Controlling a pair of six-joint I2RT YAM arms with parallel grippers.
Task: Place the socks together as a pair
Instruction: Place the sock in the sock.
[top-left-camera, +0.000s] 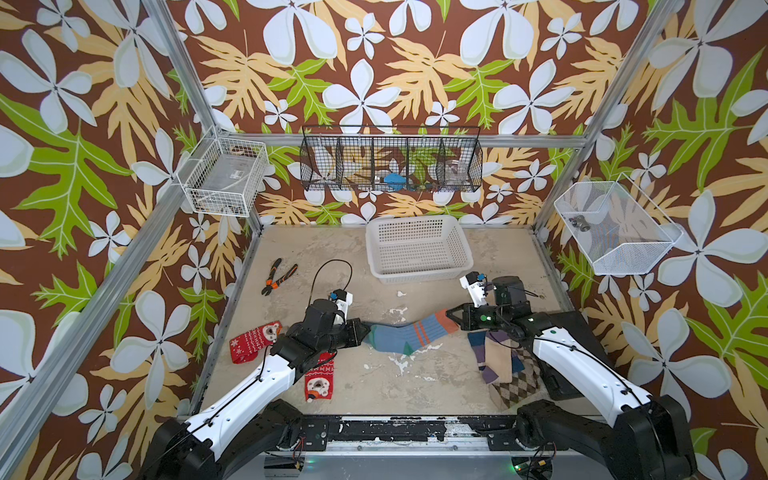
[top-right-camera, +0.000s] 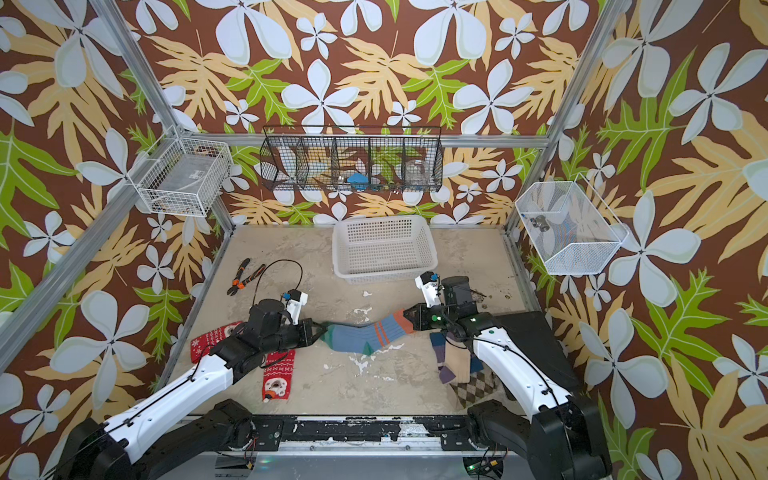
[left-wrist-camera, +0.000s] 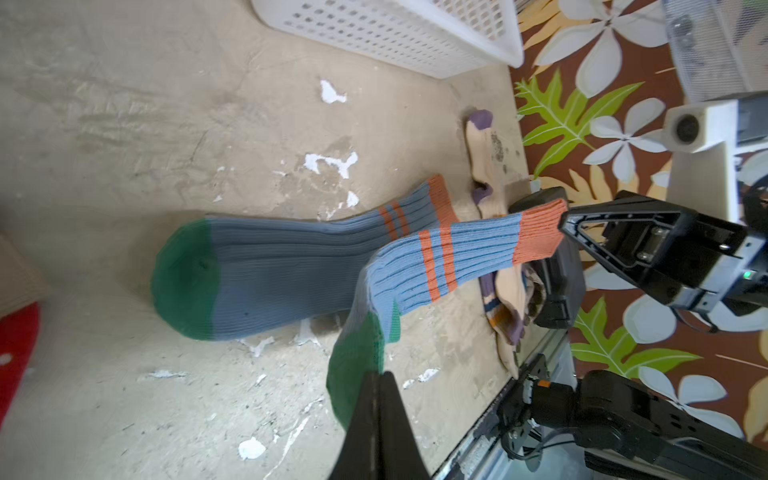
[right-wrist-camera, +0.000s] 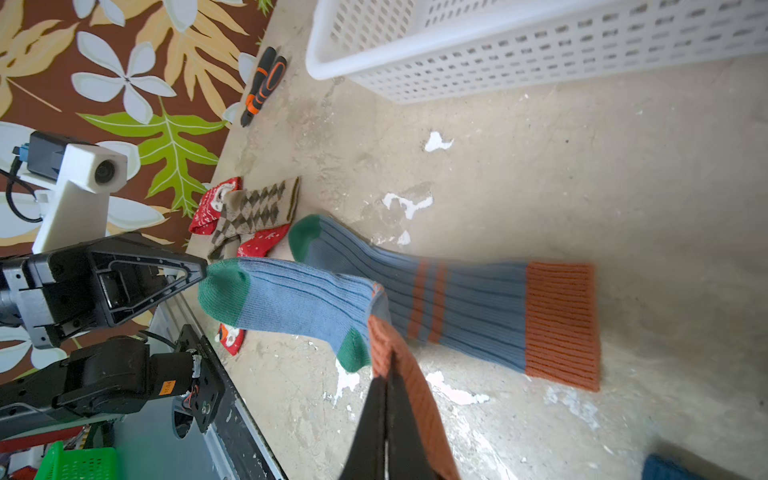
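Observation:
Two blue socks with orange stripes and green toes are mid-table. One lies flat on the table (left-wrist-camera: 270, 274) (right-wrist-camera: 469, 307). The other (top-left-camera: 415, 330) (top-right-camera: 370, 330) hangs stretched just above it between both grippers. My left gripper (left-wrist-camera: 380, 376) (top-left-camera: 365, 330) is shut on its green toe. My right gripper (right-wrist-camera: 388, 365) (top-left-camera: 451, 318) is shut on its orange cuff. Two red snowflake socks (top-left-camera: 253, 340) (top-left-camera: 319, 380) lie by the left arm, with a brown argyle sock (right-wrist-camera: 257, 212) over them. A cream sock with purple toe (top-left-camera: 494, 361) and another argyle sock (top-left-camera: 513, 388) lie under the right arm.
A white plastic basket (top-left-camera: 415, 220) stands at the back middle of the table. Orange-handled pliers (top-left-camera: 278, 276) lie at the back left. A black pad (top-left-camera: 577, 332) lies under the right arm. Wire baskets hang on the back and side walls.

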